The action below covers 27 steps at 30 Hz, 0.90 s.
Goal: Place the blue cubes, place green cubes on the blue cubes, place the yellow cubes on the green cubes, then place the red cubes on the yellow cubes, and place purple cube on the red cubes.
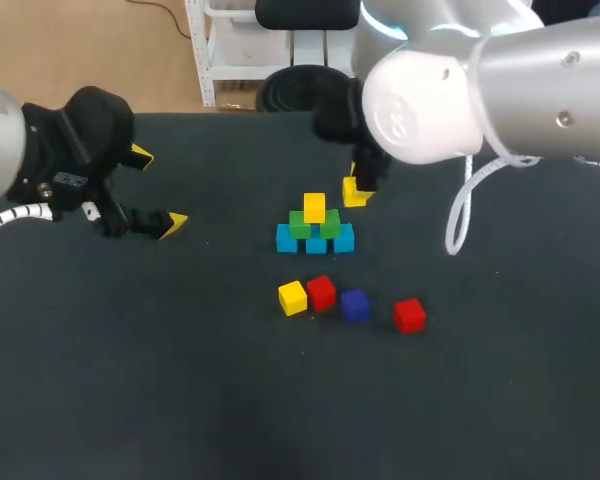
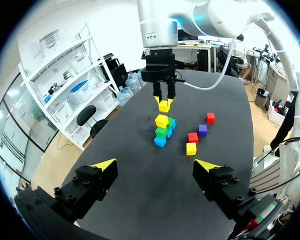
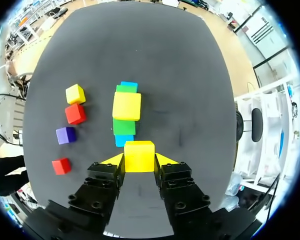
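A pyramid stands mid-table: three blue cubes (image 1: 316,243), two green cubes (image 1: 330,222) on them and one yellow cube (image 1: 314,207) on top. My right gripper (image 1: 359,188) hangs just behind and to the right of the pyramid, shut on a second yellow cube (image 3: 139,156), which is held above the table near the pyramid's end. In front of the pyramid lie a loose yellow cube (image 1: 292,297), a red cube (image 1: 321,292), a purple cube (image 1: 354,305) and another red cube (image 1: 410,315). My left gripper (image 1: 157,190) stands open and empty at the far left.
The dark table top (image 1: 180,380) is bare around the cubes. A white cable (image 1: 460,215) hangs from my right arm over the table's right side.
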Available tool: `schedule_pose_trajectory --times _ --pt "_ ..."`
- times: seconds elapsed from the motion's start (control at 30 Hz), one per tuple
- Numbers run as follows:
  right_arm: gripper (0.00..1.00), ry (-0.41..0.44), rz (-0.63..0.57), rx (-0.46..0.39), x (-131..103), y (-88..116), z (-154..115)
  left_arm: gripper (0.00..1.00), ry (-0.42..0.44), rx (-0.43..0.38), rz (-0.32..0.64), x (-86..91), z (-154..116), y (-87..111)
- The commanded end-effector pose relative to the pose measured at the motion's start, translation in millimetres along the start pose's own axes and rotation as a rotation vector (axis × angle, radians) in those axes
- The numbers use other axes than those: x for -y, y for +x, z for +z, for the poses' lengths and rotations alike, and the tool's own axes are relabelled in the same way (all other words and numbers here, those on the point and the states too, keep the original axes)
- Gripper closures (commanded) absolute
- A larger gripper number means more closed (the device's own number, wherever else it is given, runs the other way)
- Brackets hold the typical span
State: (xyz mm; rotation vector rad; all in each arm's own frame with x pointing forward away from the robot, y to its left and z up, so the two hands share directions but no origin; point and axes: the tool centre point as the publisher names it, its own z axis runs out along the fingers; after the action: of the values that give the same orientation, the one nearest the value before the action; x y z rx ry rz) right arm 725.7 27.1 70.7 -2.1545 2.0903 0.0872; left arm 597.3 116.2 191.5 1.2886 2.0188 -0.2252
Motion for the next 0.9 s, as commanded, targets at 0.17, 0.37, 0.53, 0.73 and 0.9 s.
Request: schedule_pose_trajectory --times 0.17,0.37,0.53,0.73,0.9 --pt "1.00 -0.012 0.014 0.003 -9.4 -2.9 1.6 0.00 0.002 0.004 0.002 -0.9 0.1 1.1" --pt "1.00 -0.025 0.025 0.013 -12.1 -5.7 1.5 0.00 0.002 0.004 0.002 -0.9 0.1 1.1" --pt "1.00 -0.026 0.024 0.018 -14.1 -8.1 0.0 0.00 0.002 0.004 0.002 -0.9 0.1 1.1" --pt "1.00 -0.025 0.019 0.021 -17.0 -10.4 -1.9 0.00 0.002 0.004 0.002 -0.9 0.1 1.1" --pt "1.00 -0.031 0.009 0.024 -22.1 -13.1 -1.7 0.00 0.002 0.004 0.002 -0.9 0.1 1.1"
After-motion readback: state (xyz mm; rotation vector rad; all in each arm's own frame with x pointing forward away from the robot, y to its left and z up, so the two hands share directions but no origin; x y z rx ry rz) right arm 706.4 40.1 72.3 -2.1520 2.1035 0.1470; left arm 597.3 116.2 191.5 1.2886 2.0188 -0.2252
